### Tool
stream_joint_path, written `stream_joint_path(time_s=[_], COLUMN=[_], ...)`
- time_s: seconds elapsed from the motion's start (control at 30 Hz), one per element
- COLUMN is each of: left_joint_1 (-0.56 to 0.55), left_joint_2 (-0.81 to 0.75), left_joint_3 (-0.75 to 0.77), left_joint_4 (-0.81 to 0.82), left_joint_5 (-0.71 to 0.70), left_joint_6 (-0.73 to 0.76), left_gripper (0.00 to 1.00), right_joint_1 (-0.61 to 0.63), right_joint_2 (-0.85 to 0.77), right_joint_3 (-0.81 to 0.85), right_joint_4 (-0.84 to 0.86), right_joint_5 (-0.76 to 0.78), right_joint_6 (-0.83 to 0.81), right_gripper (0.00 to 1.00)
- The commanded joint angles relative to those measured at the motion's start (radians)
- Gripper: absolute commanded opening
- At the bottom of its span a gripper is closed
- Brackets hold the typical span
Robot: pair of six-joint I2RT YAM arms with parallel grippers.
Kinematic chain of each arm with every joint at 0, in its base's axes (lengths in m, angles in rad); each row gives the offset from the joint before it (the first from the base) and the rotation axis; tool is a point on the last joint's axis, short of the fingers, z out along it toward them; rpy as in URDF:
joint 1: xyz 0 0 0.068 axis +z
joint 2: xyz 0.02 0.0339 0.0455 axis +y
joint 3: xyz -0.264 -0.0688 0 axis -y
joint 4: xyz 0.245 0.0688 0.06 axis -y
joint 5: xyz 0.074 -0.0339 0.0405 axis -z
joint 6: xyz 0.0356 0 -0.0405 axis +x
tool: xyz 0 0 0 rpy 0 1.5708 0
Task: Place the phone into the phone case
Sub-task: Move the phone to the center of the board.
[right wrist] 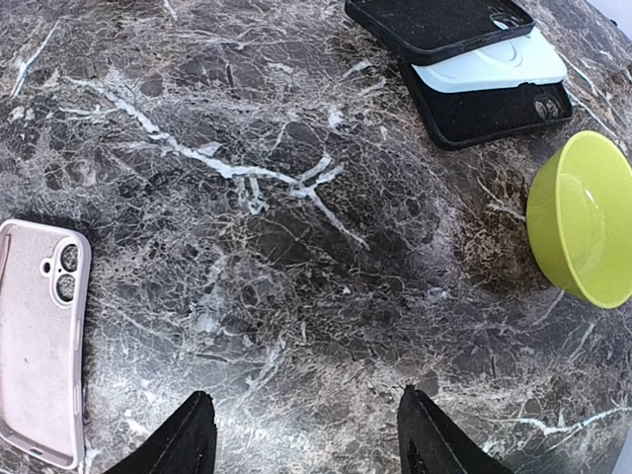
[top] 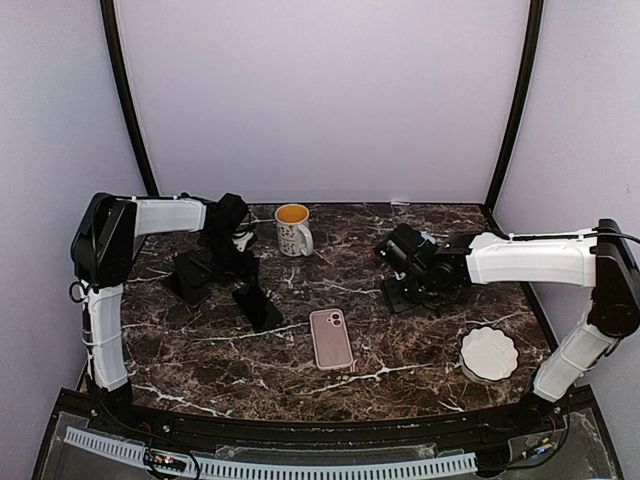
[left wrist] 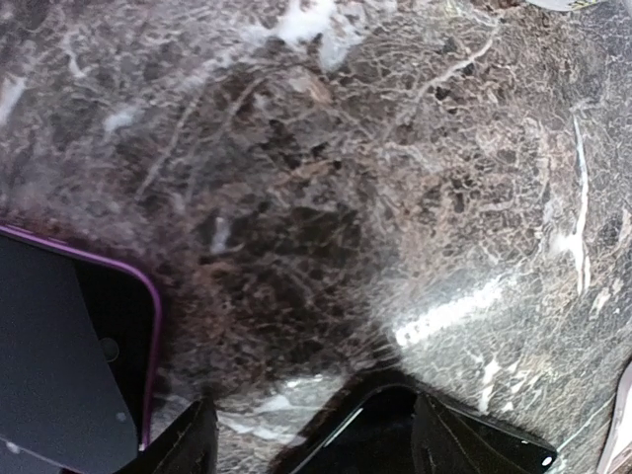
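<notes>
- The black phone (top: 257, 305) lies at an angle on the desk (top: 190, 350), left of centre in the top view. In the left wrist view, one corner of it shows at the bottom edge.
- The pink case (top: 331, 338) lies open side up in the lower centre, just right of the phone and apart from it.
- The left tool (left wrist: 314, 449) hangs over that corner with its fingers apart. I cannot tell whether they touch the phone.
- To grip well, I judge it should centre on the phone's long edges, close squarely, and lift level before crossing to the case.
- The right tool (right wrist: 308, 439) has its fingers apart with nothing between them. It could pin the case down.
- Count: one phone, one pink case, and two tools.
- A stack of spare cases (right wrist: 474, 59) shows three layers.
- There is one mug (top: 293, 230) at upper centre and one white dish (top: 489, 352) at lower right.
</notes>
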Motion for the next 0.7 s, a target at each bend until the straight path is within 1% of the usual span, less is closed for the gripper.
stream_joint_path(time_s=[0.0,0.07,0.2,0.43,0.57,0.67], left_joint_1=[0.02,0.021,0.02,0.013,-0.028,-0.083], left_joint_2=[-0.021,-0.029,-0.067,-0.206,-0.265,-0.294], left_joint_3=[-0.032,-0.071,-0.154,-0.341,-0.391,-0.412], left_joint_4=[-0.016,-0.009,0.022,0.106,0.153,0.157], left_joint_5=[0.074,0.08,0.144,0.236,0.249,0.241], left_joint_6=[-0.012,-0.024,-0.06,-0.103,-0.085,-0.07], left_gripper=[0.69,0.68,0.65,0.63,0.62,0.62], right_joint_1=[0.008,0.008,0.008,0.008,0.008,0.009], right_joint_2=[-0.021,-0.026,-0.026,-0.029,-0.023,-0.026], right_joint_3=[-0.011,-0.017,-0.016,-0.015,-0.01,-0.009], right_joint_4=[-0.007,-0.006,-0.012,-0.013,-0.014,-0.014], right_joint_5=[0.021,0.024,0.028,0.023,0.02,0.015], right_joint_6=[0.006,0.009,0.008,0.018,0.021,0.029], right_gripper=[0.63,0.64,0.64,0.63,0.64,0.63])
